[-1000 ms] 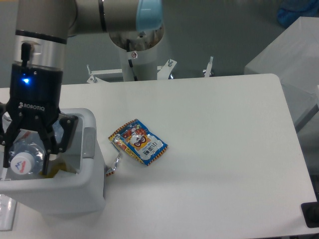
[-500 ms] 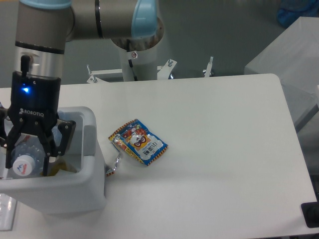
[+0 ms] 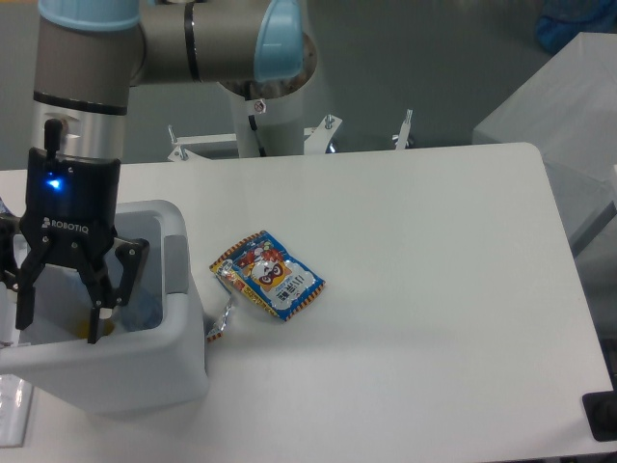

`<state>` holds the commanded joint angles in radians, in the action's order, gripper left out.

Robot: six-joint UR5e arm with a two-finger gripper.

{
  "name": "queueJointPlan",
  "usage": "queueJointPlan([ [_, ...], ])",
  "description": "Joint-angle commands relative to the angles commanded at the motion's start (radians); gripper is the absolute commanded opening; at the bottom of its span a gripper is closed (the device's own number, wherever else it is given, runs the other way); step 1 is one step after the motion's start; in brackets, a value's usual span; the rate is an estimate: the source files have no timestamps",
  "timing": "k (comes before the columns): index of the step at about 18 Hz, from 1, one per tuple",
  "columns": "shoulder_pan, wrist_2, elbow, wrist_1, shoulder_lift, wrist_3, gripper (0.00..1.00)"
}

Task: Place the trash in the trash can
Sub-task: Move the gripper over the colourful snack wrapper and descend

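Note:
The white trash can [image 3: 189,359] stands at the table's left front, with its grey tab [image 3: 176,266] on the right rim. My gripper [image 3: 58,316] hangs over the can's opening with its fingers spread open and nothing between them. The crushed clear bottle does not show plainly; only a bluish glint lies low inside the can by my right finger [image 3: 96,313]. The blue-orange snack packet [image 3: 268,274] lies flat on the table, a short way right of the can and apart from it.
A small silvery scrap [image 3: 220,323] lies on the table against the can's right side. The arm's base [image 3: 275,116] stands behind the table's far edge. A white box [image 3: 554,96] sits off the table at the far right.
The bottle, held between my fingers before, has dropped out of them into the can. My fingers have spread wider. The packet has not moved.

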<state>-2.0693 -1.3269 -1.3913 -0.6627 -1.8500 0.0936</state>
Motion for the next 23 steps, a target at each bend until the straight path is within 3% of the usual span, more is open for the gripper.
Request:
queueJointPlan([
  [4, -0.014, -0.017, -0.023, -0.003, -0.002, -0.003, 0.86],
  [8, -0.138, -0.092, -0.138, -0.005, 0.073, -0.003, 0.99],
  [11, -0.245, -0.092, -0.256, -0.006, 0.123, -0.002, 0.99],
  [15, -0.331, -0.095, -0.374, -0.009, 0.158, 0.009, 0.99],
  [23, -0.337, -0.172, -0.592, -0.043, 0.124, 0.259, 0.99],
])
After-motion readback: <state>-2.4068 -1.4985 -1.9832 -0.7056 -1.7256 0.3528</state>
